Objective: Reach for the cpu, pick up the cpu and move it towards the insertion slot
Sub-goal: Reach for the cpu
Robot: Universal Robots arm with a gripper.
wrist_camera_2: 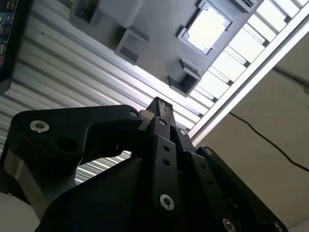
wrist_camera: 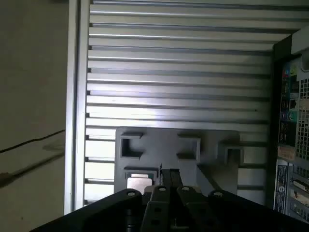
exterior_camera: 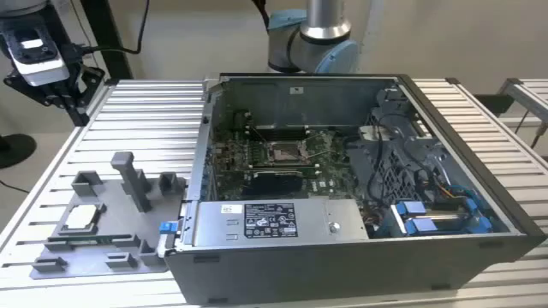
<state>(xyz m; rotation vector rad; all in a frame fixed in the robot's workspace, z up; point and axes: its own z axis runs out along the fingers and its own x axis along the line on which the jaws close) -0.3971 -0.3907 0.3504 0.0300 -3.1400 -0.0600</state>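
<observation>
At the gripper (exterior_camera: 73, 109): closed, with the fingertips (wrist_camera_2: 157, 103) pressed together in both wrist views and nothing held between them. Hangs high above the slatted table (exterior_camera: 145, 115), near the far corner at the exterior view's left, touching no object. Under it and nearer to the front edge of the table, a grey fixture (exterior_camera: 102, 266) with several recesses and upright posts. In one recess of this fixture, lying flat with the pale metallic face up, the cpu (exterior_camera: 79, 218), not yet grasped. From the gripper, therefore, to be found downward and toward the front edge of the table, almost in one line along the table's side at the exterior view's left, and well apart in height. Appears in the first wrist view just beside the line of the closed tips, as a pale corner of the cpu (wrist_camera: 139, 183) partly hidden behind them. Being square, has no long axis; sides roughly parallel to the fixture's edges. Farther out, toward the exterior view's right, the open computer case (exterior_camera: 360, 269), and deep inside it, on the green board, the insertion slot (exterior_camera: 283, 151) with silver frame and dark centre, well apart from the cpu and separated from it by the case wall.
</observation>
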